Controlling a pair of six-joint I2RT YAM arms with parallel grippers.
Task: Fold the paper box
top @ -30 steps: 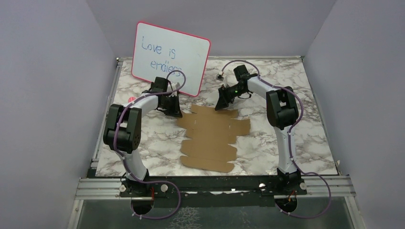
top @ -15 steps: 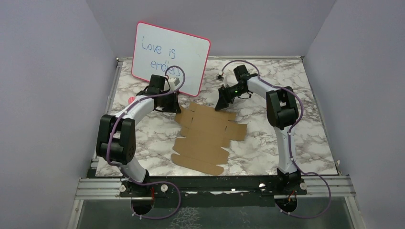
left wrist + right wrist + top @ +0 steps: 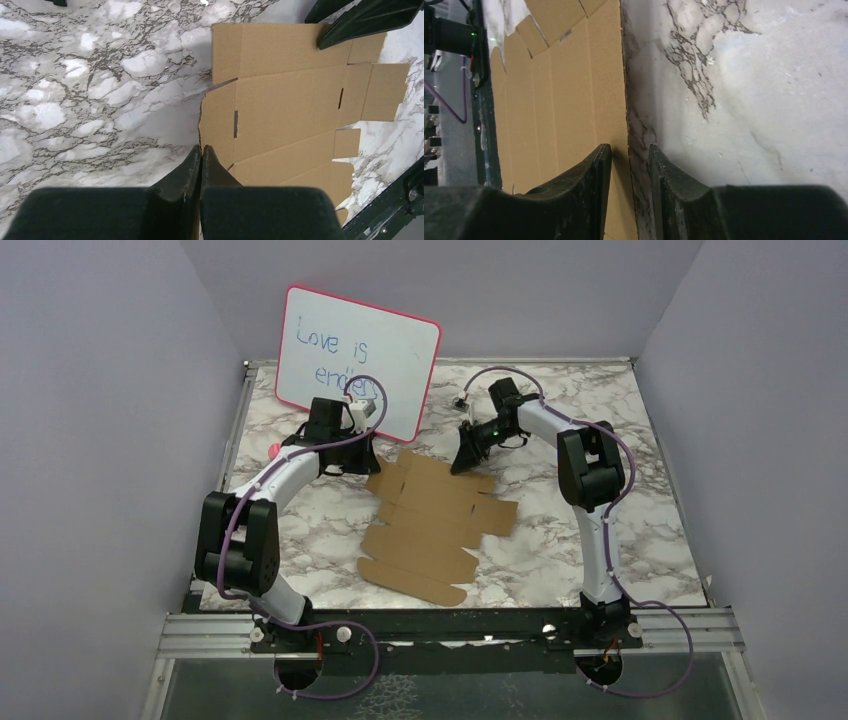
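- Marble table (image 3: 640,540) bore a flat box (image 3: 435,525).
- Left gripper (image 3: 201,148) pinched shut on its edge.
- Right gripper (image 3: 629,148) (jaws partly apart) straddled the far edge, unclamped.

**Brown card on veined marble**

The paper box (image 3: 430,530) is showing plain brown. The table (image 3: 560,550) is wearing white marble with grey-black veins. The whiteboard (image 3: 355,360) is showing a pink frame, white face and blue writing. Purple cables (image 3: 377,655) are running over white-and-black arms (image 3: 598,540). Walls (image 3: 100,440) are glowing lavender.
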